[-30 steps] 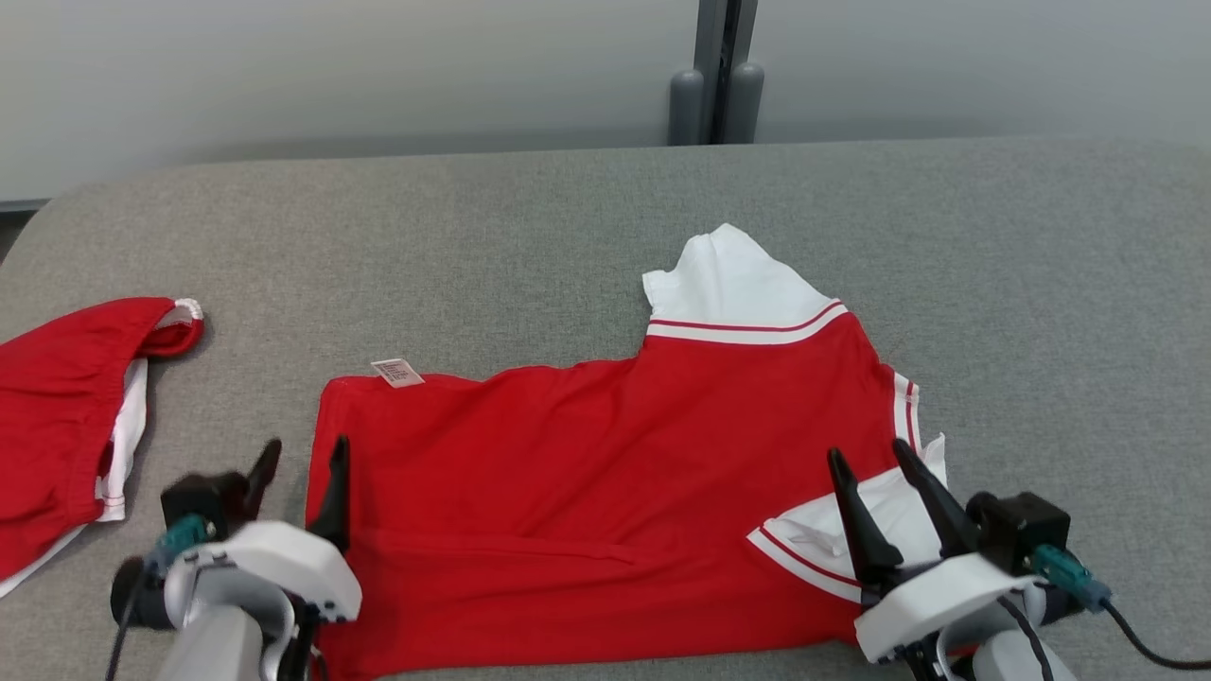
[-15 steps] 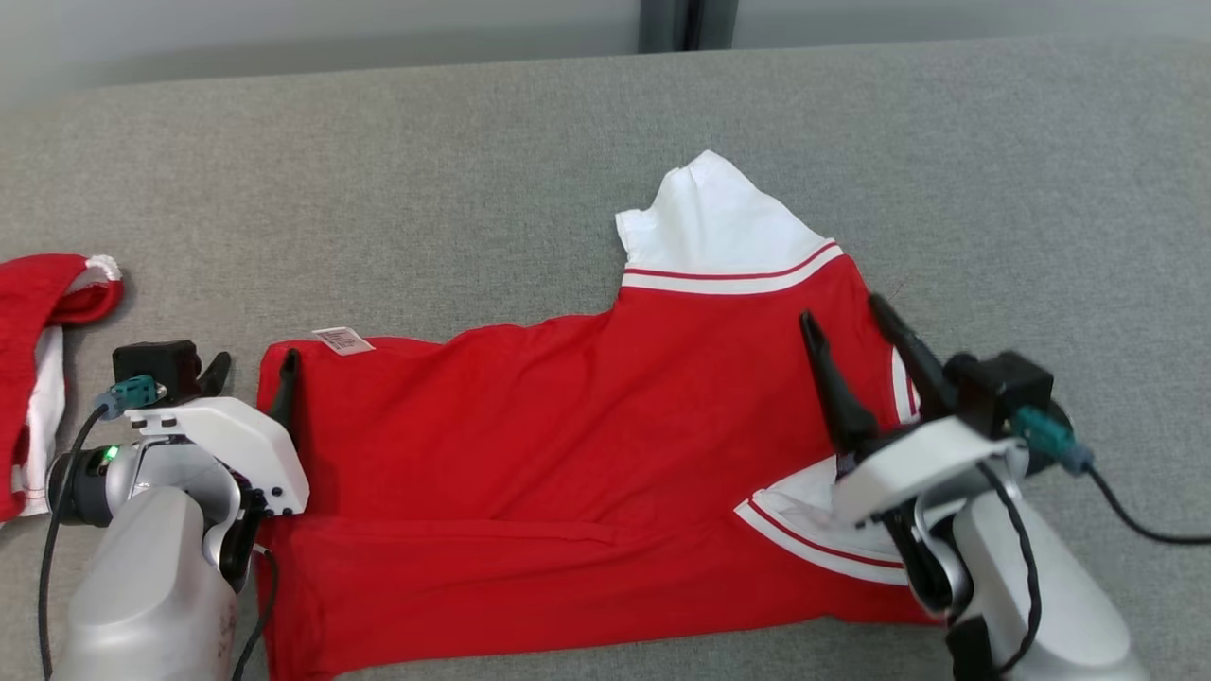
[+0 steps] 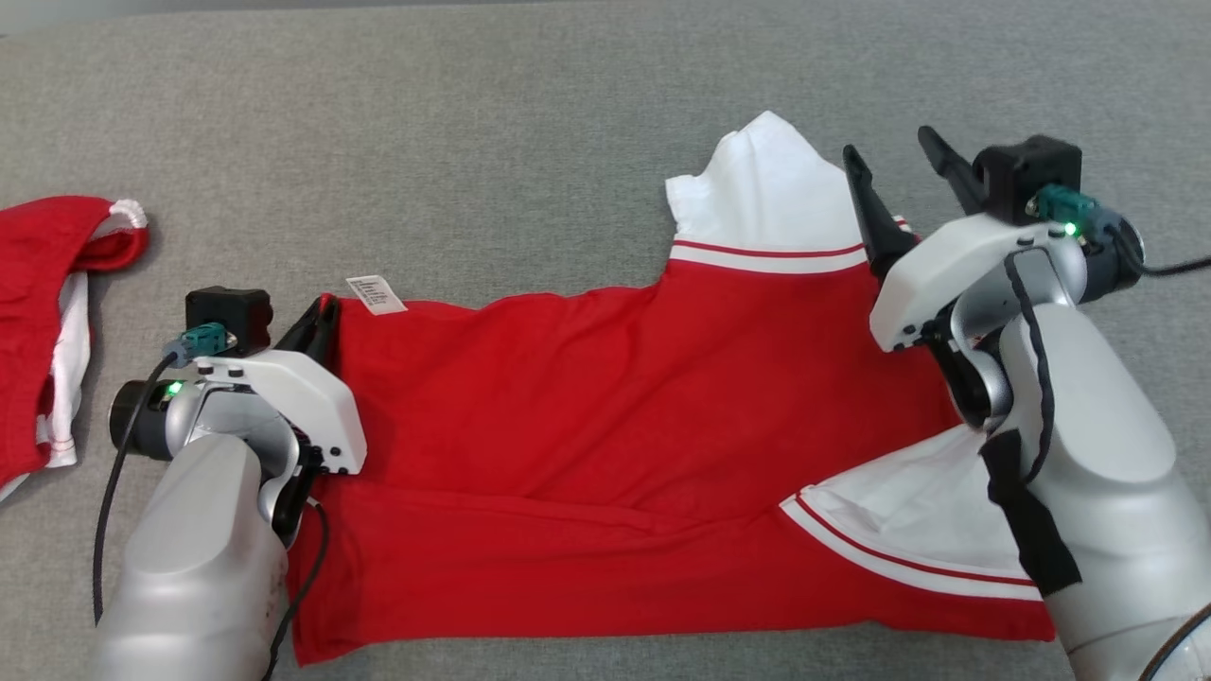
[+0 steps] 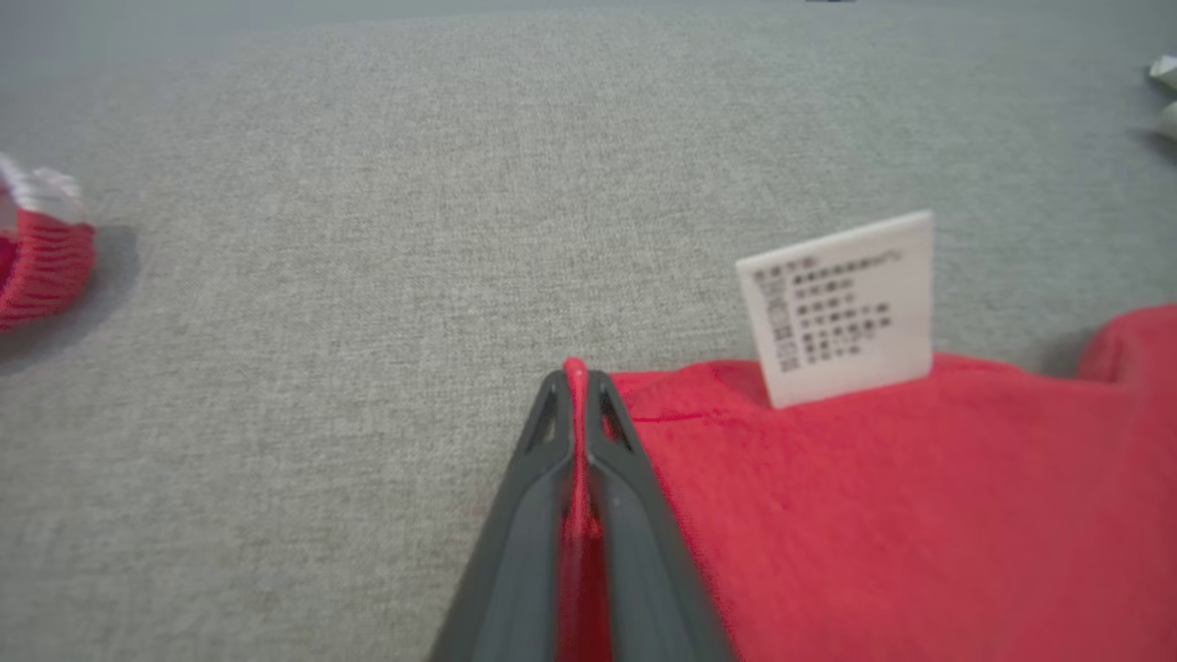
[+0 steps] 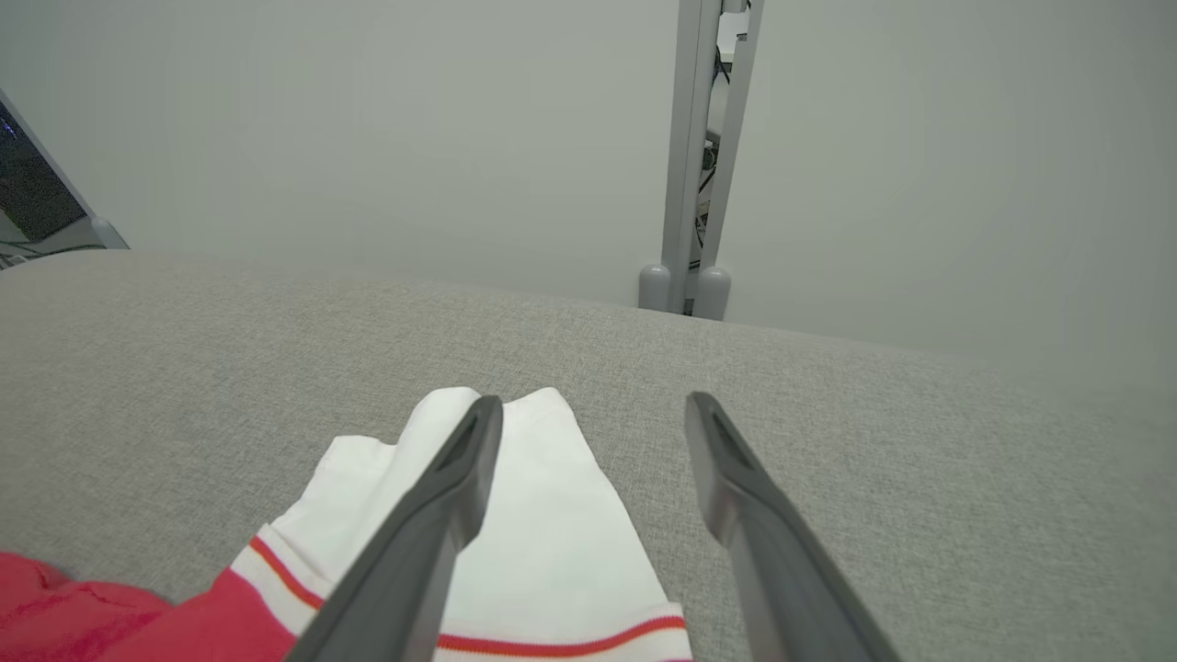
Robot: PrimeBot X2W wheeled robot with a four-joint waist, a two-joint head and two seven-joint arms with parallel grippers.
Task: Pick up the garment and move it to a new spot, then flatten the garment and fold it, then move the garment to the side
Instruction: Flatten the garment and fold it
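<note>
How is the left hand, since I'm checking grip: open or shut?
Shut: left hand pinches a corner of the red shirt between its fingers.

One red shirt [image 3: 587, 426]. One white label [image 3: 376, 293] at the shirt's far edge. One other red garment [image 3: 38, 322], perhaps shorts, left of the shirt. Two grippers: left gripper [image 3: 320, 322] at the shirt's label corner, right gripper [image 3: 886, 142] over its sleeve.
</note>
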